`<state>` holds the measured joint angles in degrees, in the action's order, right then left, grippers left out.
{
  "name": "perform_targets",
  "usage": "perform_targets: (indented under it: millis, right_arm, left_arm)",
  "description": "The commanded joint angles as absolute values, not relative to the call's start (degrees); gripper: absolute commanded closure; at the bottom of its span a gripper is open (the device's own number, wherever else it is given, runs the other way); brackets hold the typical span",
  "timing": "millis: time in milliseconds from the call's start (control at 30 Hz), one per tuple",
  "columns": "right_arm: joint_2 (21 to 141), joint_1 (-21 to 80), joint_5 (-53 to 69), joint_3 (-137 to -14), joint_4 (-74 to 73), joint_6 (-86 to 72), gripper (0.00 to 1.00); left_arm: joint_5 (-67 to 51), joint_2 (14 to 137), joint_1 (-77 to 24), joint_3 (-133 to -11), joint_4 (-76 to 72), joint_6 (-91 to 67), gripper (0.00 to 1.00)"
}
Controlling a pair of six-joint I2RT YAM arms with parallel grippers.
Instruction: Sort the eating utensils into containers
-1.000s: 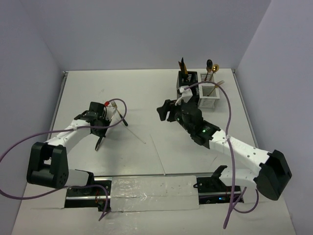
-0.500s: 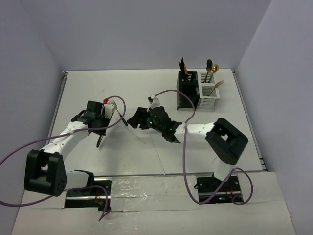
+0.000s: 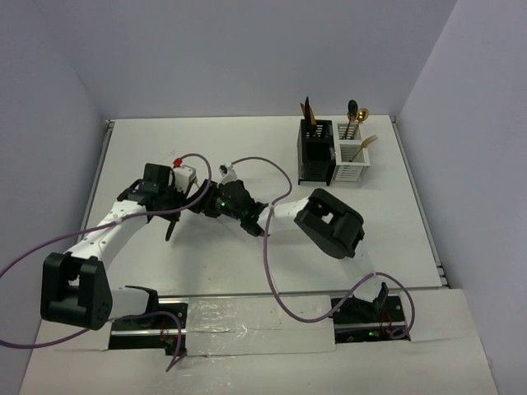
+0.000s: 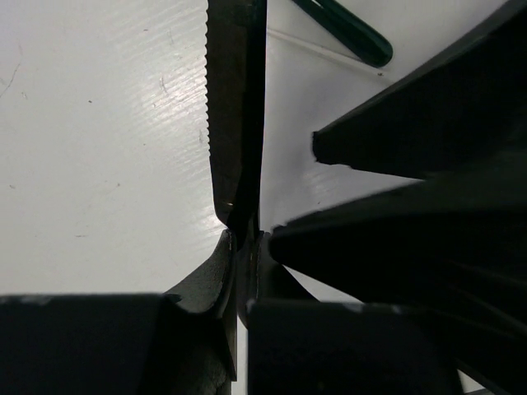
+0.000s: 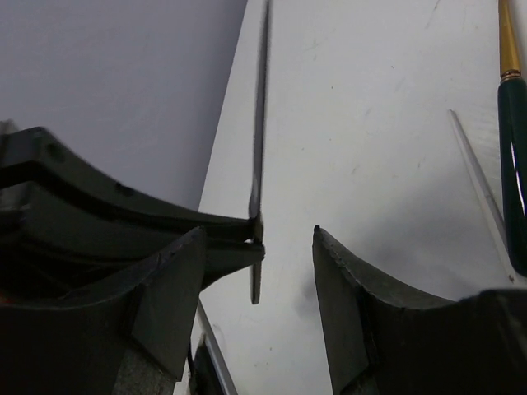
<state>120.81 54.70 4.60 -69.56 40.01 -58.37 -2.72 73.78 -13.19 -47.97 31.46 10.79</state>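
Observation:
My left gripper (image 3: pixel 170 207) (image 4: pixel 244 243) is shut on a black serrated knife (image 4: pixel 233 123), whose free end hangs toward the table in the top view (image 3: pixel 169 235). My right gripper (image 3: pixel 202 206) (image 5: pixel 259 233) is open, its jaws pointing at that knife's thin edge (image 5: pixel 260 123) without touching it. Its dark fingers (image 4: pixel 412 239) fill the right of the left wrist view. A green-handled gold utensil (image 5: pixel 512 164) (image 4: pixel 346 29) and a thin white stick (image 5: pixel 478 177) lie on the table beside them. The black caddy (image 3: pixel 315 152) and white caddy (image 3: pixel 350 161) stand at the back right.
Utensils stand upright in the black caddy (image 3: pixel 309 111) and the white caddy (image 3: pixel 354 115). The right arm's body (image 3: pixel 329 220) stretches across the table's middle, with purple cable (image 3: pixel 272 177) looping over it. Walls close the back and both sides.
My right arm has swung left from beside the caddies to the left gripper, and its open jaws now sit just short of the knife. My left gripper has shifted slightly, still holding the knife.

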Motion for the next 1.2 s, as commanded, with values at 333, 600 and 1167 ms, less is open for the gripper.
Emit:
perform_targets:
  millis: [333,600,1167]
  right_arm:
    - [128.14,55.81,3.43,-78.39,44.91,-66.53,0.43]
    - [132.63,56.07,4.57,-82.79,45.00,-69.61,0.74]
    - [108.38,48.53,7.81,-73.04,38.42,-42.73,1.00]
  left_arm:
    - [-5.98,73.39,-13.27,-51.15,30.23,10.55,1.00]
    - [-5.54,74.53,-13.27,-52.03,29.71,10.72,1.00]
    - [-5.98,67.24,-13.27,-66.61,43.76,10.64,0.01]
